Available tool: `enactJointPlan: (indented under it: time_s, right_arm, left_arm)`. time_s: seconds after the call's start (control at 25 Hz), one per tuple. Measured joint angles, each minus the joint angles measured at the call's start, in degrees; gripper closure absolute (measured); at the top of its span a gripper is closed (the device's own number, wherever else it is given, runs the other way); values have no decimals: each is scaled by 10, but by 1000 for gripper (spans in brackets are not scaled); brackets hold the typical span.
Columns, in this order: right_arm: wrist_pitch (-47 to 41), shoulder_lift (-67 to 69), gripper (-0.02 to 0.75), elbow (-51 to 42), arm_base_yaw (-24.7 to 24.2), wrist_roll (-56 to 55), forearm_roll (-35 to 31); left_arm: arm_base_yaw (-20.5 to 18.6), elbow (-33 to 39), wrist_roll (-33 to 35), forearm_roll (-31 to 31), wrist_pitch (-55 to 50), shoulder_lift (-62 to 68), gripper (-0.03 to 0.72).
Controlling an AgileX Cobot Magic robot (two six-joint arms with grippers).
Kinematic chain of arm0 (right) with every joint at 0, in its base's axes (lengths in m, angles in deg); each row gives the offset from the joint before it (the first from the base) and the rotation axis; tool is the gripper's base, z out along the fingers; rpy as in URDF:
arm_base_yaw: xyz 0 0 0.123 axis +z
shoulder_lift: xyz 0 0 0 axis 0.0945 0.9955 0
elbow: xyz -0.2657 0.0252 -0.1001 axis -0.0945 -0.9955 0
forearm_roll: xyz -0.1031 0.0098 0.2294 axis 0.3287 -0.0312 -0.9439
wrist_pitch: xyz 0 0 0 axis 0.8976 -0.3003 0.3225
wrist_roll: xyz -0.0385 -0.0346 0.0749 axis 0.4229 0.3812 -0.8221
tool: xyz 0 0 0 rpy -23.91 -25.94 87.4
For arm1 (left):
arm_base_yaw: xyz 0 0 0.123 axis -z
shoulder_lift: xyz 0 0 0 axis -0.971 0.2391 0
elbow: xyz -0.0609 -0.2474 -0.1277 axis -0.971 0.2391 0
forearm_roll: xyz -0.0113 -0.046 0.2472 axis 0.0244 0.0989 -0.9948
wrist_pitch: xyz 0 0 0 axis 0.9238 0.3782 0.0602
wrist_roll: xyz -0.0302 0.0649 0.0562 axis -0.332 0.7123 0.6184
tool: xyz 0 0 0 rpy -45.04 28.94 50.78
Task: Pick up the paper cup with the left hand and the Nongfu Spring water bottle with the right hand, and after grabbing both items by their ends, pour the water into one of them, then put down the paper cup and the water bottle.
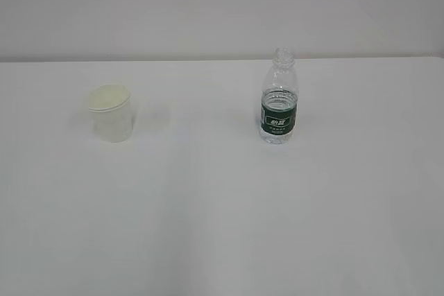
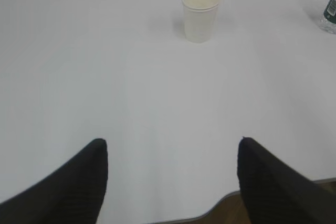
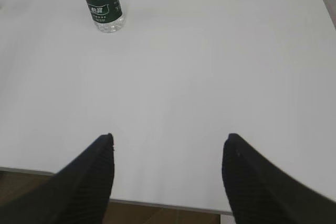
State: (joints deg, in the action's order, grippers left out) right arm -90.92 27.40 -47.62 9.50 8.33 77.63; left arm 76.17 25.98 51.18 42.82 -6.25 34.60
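Paper cup (image 1: 111,114) stands upright on the white table (image 1: 222,227), left side of the exterior view; Nongfu Spring water bottle (image 1: 279,98) upright to its right, well apart from it, no cap on the neck. Water in the bottle reaches about the top of the green label.

Left hand (image 2: 170,148): jaws spread wide, nothing between them, well above the table's near edge. Cup sits well ahead of it, slightly right of the gap's centre line (bottle just clips the right border of that wrist view).

Right hand (image 3: 168,142): jaws also spread wide, holding nothing, over the near edge. Bottle is far ahead and off to the left of the fingers. Neither arm shows in the exterior view.
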Motion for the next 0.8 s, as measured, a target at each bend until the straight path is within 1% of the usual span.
enactJointPlan:
  time_s: [0.8]
  right_arm:
    - [0,0,250,0,0,0,0]
  left_arm:
    - [0,0,0,0,0,0,143]
